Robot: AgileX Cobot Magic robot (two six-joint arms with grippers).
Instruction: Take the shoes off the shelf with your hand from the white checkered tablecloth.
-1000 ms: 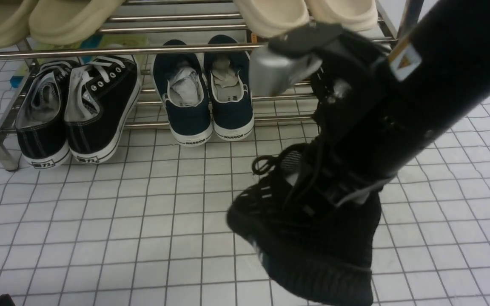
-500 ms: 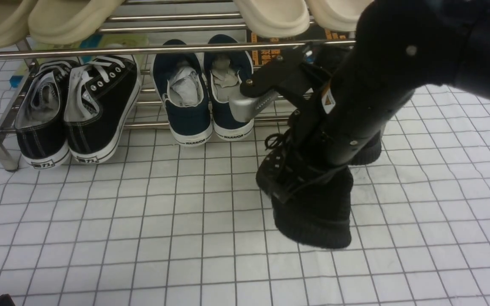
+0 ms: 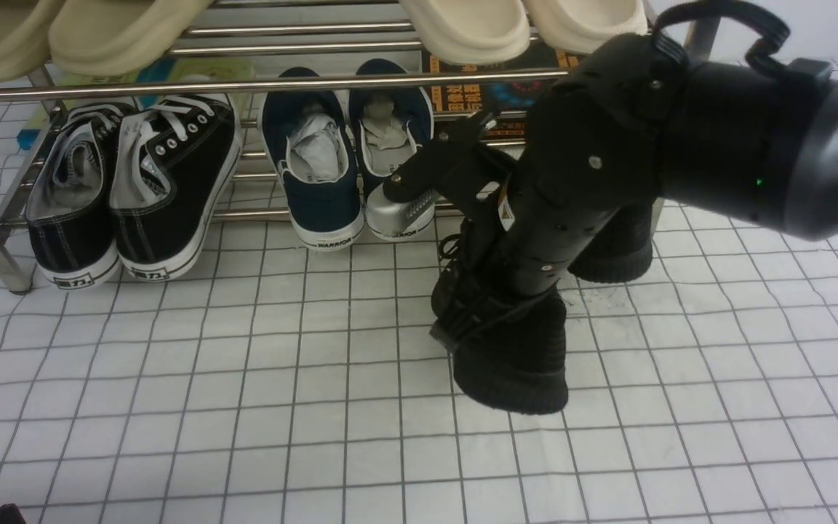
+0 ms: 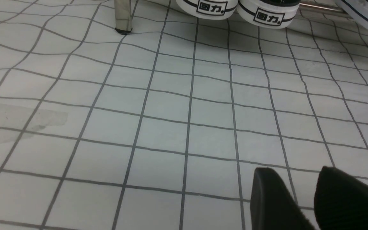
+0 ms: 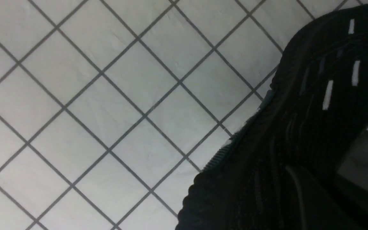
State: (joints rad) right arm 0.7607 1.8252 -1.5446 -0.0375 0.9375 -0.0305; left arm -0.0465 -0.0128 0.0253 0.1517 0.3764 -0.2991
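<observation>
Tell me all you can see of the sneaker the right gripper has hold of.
The black knit sneaker has a ribbed black sole, short white dashes and what looks like white stuffing inside. It is clamped in the right gripper, in front of the rack. Whether its sole touches the cloth, I cannot tell.

"WARRIOR" on navy slip-ons' (image 3: pixel 323 196) heels; "回力" on blk/wht sneakers' (image 4: pixel 209 7) heels

The right arm (image 3: pixel 739 138) reaches in from its own side, its grey-silver segment (image 3: pixel 830 156) nearly level, then bends at a rounded black joint (image 3: pixel 601 109) and slants downward through the wrist (image 3: pixel 535 247). Its pincer (image 5: pixel 311 188) is clamped in a grip. The left pincer (image 4: pixel 294 175) hangs low, its black fingertips (image 4: pixel 265 182) slightly parted.
</observation>
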